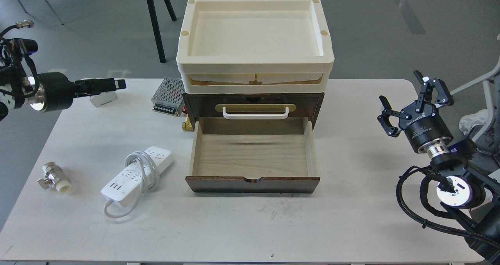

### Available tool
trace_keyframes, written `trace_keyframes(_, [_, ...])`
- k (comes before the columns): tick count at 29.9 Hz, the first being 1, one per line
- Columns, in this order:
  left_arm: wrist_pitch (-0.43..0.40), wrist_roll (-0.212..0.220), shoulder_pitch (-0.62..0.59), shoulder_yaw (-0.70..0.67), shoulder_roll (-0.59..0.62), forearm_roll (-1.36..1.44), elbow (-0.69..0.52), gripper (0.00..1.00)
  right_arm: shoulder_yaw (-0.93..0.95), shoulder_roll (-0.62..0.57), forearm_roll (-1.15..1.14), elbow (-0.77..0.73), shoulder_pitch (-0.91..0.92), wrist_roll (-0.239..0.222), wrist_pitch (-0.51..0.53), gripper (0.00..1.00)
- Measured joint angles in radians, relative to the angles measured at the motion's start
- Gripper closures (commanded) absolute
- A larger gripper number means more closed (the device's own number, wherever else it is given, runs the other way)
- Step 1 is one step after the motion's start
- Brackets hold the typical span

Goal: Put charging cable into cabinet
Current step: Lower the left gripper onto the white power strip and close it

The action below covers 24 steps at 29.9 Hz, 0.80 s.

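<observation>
The charging cable (136,174), a white power strip with its cord looped around the middle, lies on the table left of the cabinet. The dark-brown cabinet (253,101) stands at the table's middle back. Its lower drawer (252,151) is pulled out, with a bare pale wood floor. My left gripper (115,84) reaches in from the left and points right, high above the table's back left, well away from the cable. It is seen edge-on and dark. My right gripper (402,91) is open and empty at the right edge of the table.
A cream plastic tray (254,67) sits on top of the cabinet. A white circuit breaker (102,98) shows partly behind my left gripper. A metal power supply (168,96) and a brass fitting (188,124) sit left of the cabinet. A metal valve (52,178) lies at the left edge.
</observation>
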Motion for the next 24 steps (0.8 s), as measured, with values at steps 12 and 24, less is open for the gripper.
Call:
trace_keyframes(12, [0.09, 0.0, 0.061, 0.281, 0.048, 0.034, -0.133, 0.01, 0.0, 0.0, 0.0, 0.0, 0.0, 0.0, 0.0, 0.01])
trace_keyframes(24, [0.161, 0.0, 0.071, 0.284, -0.02, 0.038, -0.142, 0.12, 0.0, 0.0, 0.0, 0.0, 0.0, 0.0, 0.0, 0.01])
